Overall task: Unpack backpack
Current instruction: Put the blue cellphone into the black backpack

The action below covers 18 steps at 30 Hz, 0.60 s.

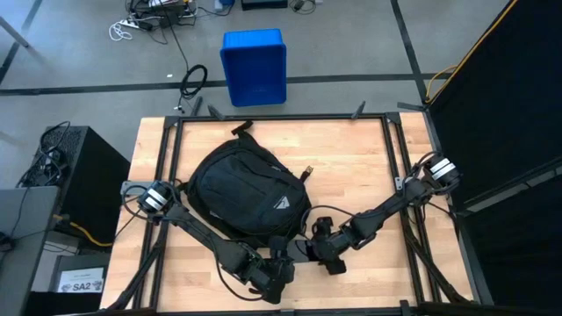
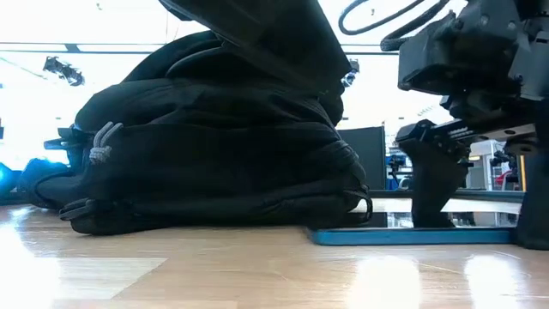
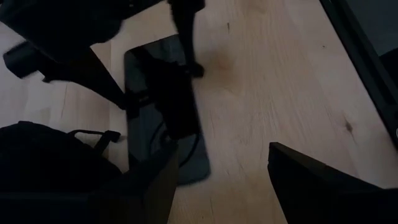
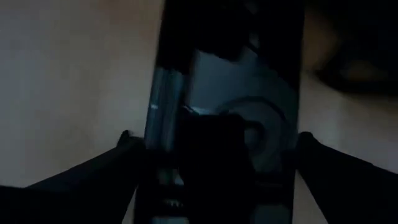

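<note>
The black backpack point(image 1: 246, 193) lies on its side on the wooden table, left of centre; it also shows in the low view point(image 2: 206, 146). A dark flat tablet point(image 3: 165, 118) lies flat on the table by the backpack's near right corner, its blue edge visible in the low view point(image 2: 412, 233). My right gripper point(image 4: 214, 140) points down over the tablet, open, with one finger at each long edge. My left gripper point(image 3: 221, 186) is open and empty near the table's front edge, just beside the backpack and the tablet. My right gripper stands across the tablet from above, one finger point(image 3: 189, 59) at one long edge and the other finger point(image 3: 121, 99) at the opposite edge. I cannot tell whether the fingers touch the edges. The tablet lies flat on the table.
A blue plastic bin point(image 1: 255, 66) stands on the floor beyond the table's far edge. Black frame rails point(image 1: 395, 149) run along the table's sides. Bare wood point(image 1: 369, 167) lies right of the backpack.
</note>
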{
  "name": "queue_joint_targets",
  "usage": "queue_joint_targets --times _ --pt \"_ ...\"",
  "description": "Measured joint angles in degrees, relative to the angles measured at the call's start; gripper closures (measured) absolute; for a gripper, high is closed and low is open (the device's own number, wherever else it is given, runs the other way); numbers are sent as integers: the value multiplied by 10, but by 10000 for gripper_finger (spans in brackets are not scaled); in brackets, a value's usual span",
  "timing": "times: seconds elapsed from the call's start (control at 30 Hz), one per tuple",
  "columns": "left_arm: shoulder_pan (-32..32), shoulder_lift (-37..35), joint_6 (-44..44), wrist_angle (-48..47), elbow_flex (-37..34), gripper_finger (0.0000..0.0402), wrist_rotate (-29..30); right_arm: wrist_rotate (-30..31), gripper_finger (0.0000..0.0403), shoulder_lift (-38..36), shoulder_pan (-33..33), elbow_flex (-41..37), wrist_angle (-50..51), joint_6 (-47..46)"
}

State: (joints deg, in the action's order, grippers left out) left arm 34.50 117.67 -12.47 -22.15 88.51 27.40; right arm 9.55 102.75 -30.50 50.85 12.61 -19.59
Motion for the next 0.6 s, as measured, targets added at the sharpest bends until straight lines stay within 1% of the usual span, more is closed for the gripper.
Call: queue_joint_targets --times 0.07,0.23,0.4,0.6 --pt "0 0 -1 0 0 188 0 1 27 -1 6 0 25 -18" --pt "0 0 0 0 0 188 0 -41 76 -2 24 0 40 -33" --pt "0 0 0 0 0 188 0 -65 77 -2 32 1 45 -33" --pt "0 0 0 0 0 188 0 -74 77 -2 33 10 58 -33"
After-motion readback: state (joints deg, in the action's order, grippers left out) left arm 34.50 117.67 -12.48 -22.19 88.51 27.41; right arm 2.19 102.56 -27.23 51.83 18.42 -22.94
